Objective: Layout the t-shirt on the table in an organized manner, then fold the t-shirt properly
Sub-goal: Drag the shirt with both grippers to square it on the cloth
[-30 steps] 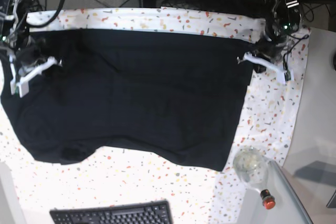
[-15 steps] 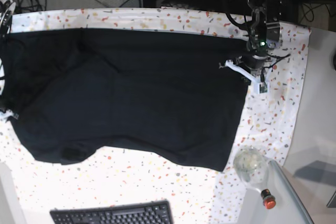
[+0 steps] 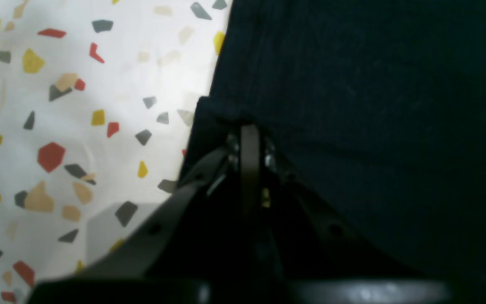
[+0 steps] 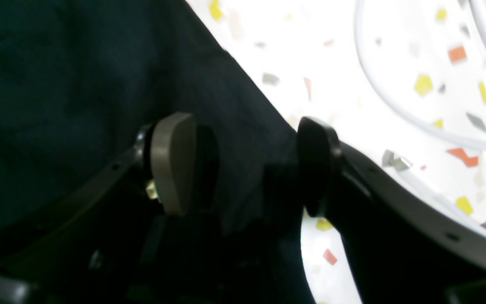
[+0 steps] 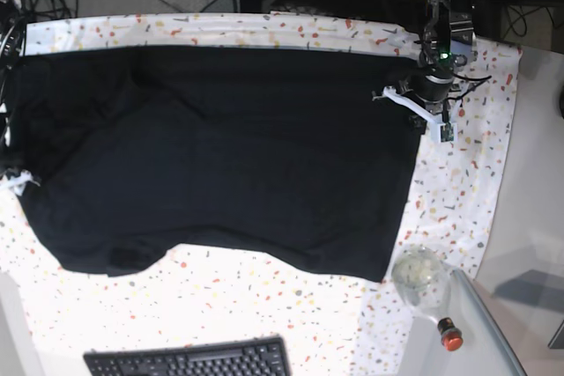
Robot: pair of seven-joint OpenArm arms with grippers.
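Note:
The black t-shirt (image 5: 220, 156) lies spread wide over the speckled table (image 5: 264, 305). At the shirt's right edge my left gripper (image 5: 416, 112) is shut on the t-shirt. The left wrist view shows the left gripper (image 3: 249, 135) pinching a small fold of the t-shirt's (image 3: 373, 105) edge. My right gripper (image 4: 245, 164) is open over the t-shirt's (image 4: 78, 84) edge, and dark cloth lies loose between its pads (image 4: 173, 162). In the base view only dark and white parts of the right arm (image 5: 18, 182) show at the left border.
A black keyboard (image 5: 189, 360) lies at the front edge. A clear round object (image 5: 420, 275) and a red-capped item (image 5: 450, 336) stand at the front right. A plain grey-white surface (image 5: 538, 173) adjoins on the right. White cables (image 4: 395, 109) lie on the table near the right gripper.
The right gripper has let go of the shirt, opened, and moved to the left border. The left gripper has drawn the right edge a little toward the back. The shirt now lies flatter.

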